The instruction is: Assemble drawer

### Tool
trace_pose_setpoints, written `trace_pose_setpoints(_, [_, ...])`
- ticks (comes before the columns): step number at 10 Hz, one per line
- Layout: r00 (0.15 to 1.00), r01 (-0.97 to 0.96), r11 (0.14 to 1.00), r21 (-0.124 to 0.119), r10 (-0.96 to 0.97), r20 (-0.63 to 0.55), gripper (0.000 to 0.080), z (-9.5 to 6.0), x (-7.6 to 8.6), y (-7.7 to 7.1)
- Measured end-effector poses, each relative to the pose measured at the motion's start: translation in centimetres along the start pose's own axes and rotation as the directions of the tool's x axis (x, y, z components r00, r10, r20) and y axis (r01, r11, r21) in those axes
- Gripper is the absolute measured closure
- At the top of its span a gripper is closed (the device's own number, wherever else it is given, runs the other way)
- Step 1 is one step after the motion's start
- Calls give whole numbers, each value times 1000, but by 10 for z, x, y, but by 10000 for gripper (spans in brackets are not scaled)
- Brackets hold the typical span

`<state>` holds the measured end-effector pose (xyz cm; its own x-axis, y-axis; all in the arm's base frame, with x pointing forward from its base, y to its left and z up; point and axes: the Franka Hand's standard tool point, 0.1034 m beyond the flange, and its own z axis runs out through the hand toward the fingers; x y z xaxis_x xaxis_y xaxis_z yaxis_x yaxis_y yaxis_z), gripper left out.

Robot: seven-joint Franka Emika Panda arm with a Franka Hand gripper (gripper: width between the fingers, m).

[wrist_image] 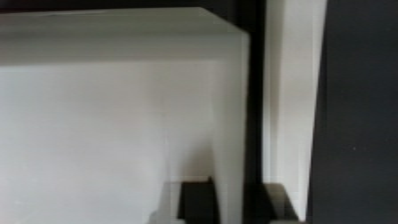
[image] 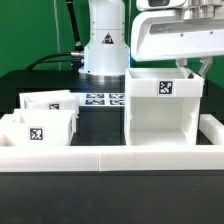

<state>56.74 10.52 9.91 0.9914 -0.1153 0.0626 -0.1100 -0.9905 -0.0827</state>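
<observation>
Fingertips (wrist_image: 196,204) of the gripper (image: 194,68) straddle a top wall of the casing (image: 160,112), clamped on it, the casing upright at the exterior view's right, the nearer tray (image: 38,128) and farther tray (image: 52,102) close together at its left, beside the marker board (image: 100,99).

White casing (image: 140,88) and trays (image: 60,128) bear black-and-white tags (image: 164,88).

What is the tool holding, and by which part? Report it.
The drawer casing. The tool sits at the top rim of the drawer casing, at its wall on the exterior view's right; it grips that wall.
</observation>
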Motion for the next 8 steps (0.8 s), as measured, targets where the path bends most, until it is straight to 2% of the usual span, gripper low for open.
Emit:
trace_pose_setpoints(1, [997,-80,997,-5,80,-1,762,0,-1,-1])
trace_pose_setpoints(3, [958,-286,958,0,286,-12,762,1,0,-4])
trace_pose_setpoints(4, [950,-311,950,0,311,-14,762,1,1,-5])
trace_pose_setpoints(6, [916,-401,916,21,402,-15,762,-1,3,-7])
trace_pose_setpoints(7, [873,-488,873,32,488,-8,762,-2,3,-10])
trace_pose_setpoints(8, [852,-522,852,32,523,-6,761,-2,3,-7])
